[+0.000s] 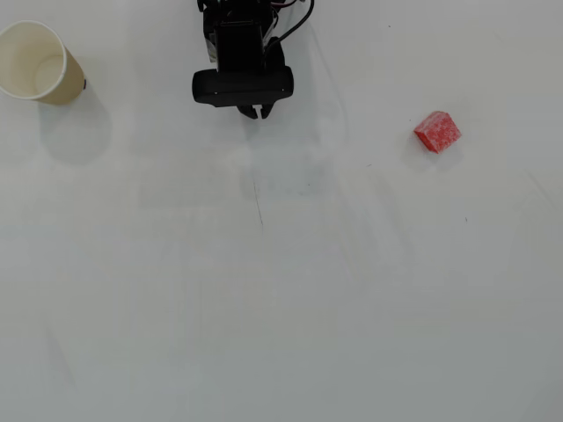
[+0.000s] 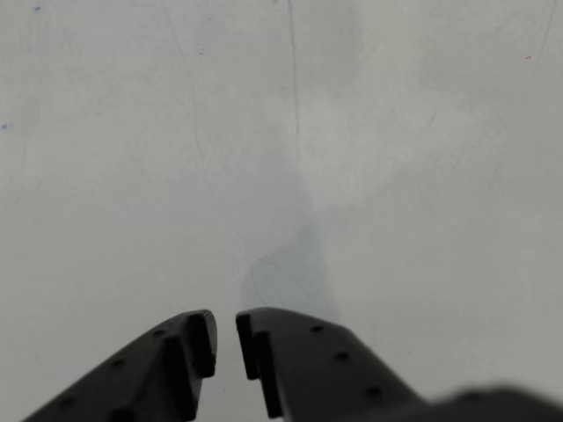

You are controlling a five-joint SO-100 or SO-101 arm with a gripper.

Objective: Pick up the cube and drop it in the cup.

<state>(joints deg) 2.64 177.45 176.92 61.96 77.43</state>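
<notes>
We looked down on a plain white table [image 1: 281, 308], smooth and faintly scuffed, with one thin dark scratch [image 1: 258, 204] running down it near the middle of the overhead view. The wrist view showed the same pale surface and a long hairline mark [image 2: 293, 88], with nothing else lying on it.

The arm [image 1: 242, 44] sat at the top edge of the overhead view, and its gripper [image 1: 255, 112] pointed down toward the table's middle. In the wrist view we saw the black fingers [image 2: 299, 352] nearly together, only a narrow gap between the tips, and nothing held between them.

The cup [image 1: 37, 61] stood at the far upper left, its white inside showing, cut slightly by the frame edge. The cube [image 1: 437, 131] lay at the right, well apart from the gripper and the cup. Bare table surrounded both and filled the whole lower half.
</notes>
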